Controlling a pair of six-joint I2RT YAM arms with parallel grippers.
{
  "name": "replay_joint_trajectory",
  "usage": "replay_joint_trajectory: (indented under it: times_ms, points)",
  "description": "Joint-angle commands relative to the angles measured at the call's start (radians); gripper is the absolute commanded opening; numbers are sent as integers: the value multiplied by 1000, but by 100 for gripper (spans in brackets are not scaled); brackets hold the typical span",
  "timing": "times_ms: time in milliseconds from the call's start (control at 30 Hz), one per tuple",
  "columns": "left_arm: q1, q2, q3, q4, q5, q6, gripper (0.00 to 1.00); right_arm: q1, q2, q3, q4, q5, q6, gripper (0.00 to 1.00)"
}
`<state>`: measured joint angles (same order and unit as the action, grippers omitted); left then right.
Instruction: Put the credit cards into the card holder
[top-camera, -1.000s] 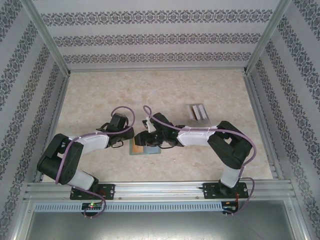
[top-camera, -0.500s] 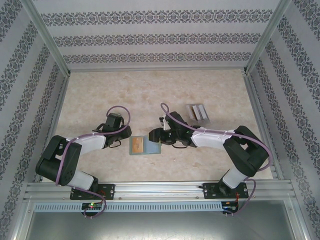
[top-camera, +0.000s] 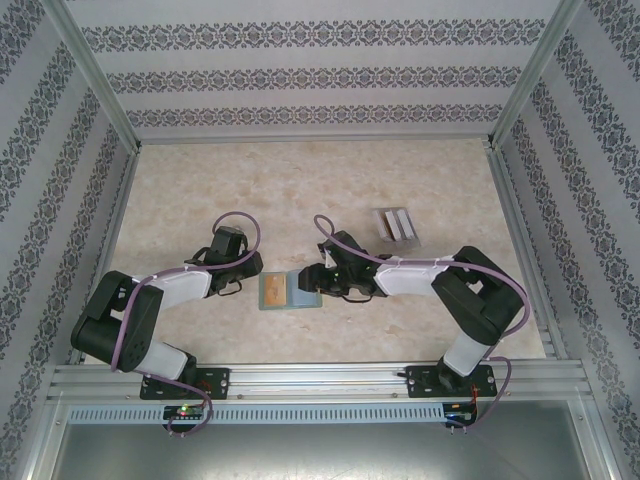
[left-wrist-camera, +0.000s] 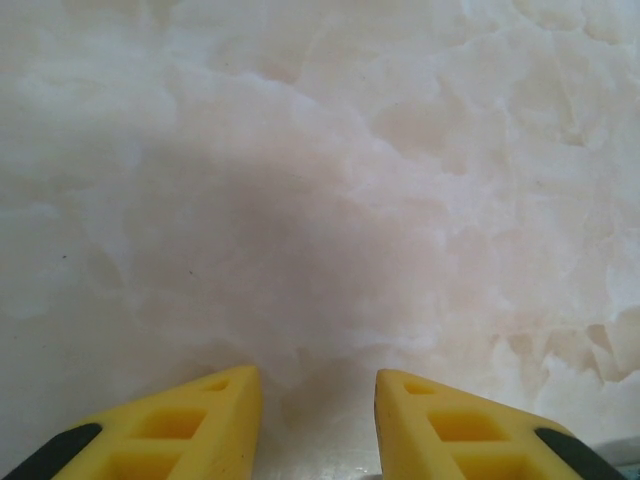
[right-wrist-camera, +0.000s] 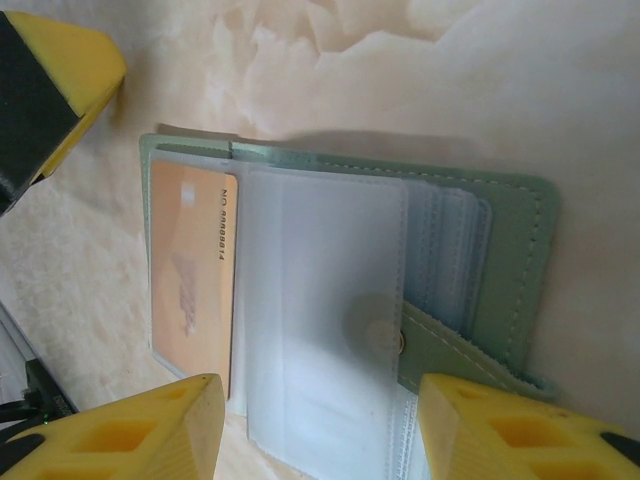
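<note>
- The left arm folds back at the elbow, its forearm reaching toward the middle of the bench (left-wrist-camera: 320, 150). The left gripper (top-camera: 238, 287) points down, just left of the card holder (top-camera: 290, 292).
- In the left wrist view, the left gripper (left-wrist-camera: 318, 400) has its yellow fingers (left-wrist-camera: 200, 420) narrowly parted over bare bench. Nothing is between them.
- The right arm bends at the elbow and reaches left along the bench. The right gripper (top-camera: 312, 283) is at the card holder's right edge.
- In the right wrist view, the right gripper (right-wrist-camera: 322, 385) has its fingers (right-wrist-camera: 170, 430) set wide and empty over the card holder (right-wrist-camera: 520, 260).
- The card holder lies open and flat at bench centre. Its clear sleeves are fanned out, and the closing tab (right-wrist-camera: 440, 350) lies across them.
- A tan-orange card (right-wrist-camera: 190, 270) sits in the end pocket.
- One line of small characters runs along that card's edge, too small to read reliably. A darker mark at its middle is blurred.
- A clear slotted rack (top-camera: 397, 226) stands well apart, farther back on the right.
</note>
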<state>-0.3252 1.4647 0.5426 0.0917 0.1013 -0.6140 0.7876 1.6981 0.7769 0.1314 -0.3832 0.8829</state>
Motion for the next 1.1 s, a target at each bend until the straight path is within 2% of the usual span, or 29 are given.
replay_joint_trajectory:
  times_ms: [0, 200, 767, 867, 1067]
  points:
    - [18, 7, -16, -10, -29, -11, 37, 12, 38, 28, -8, -18, 7, 54]
    - [19, 3, -11, -17, -33, -6, 37, 12, 29, 51, -4, -58, -24, 52]
    - [19, -26, -9, -44, -65, 3, 37, 39, 46, 98, 137, -174, 16, 51]
    - [41, -43, -10, -58, -82, 8, 37, 58, 38, 114, 158, -171, 27, 52]
    - [85, -99, -25, -89, -111, 12, 47, 113, 136, 180, 231, -199, 61, 52]
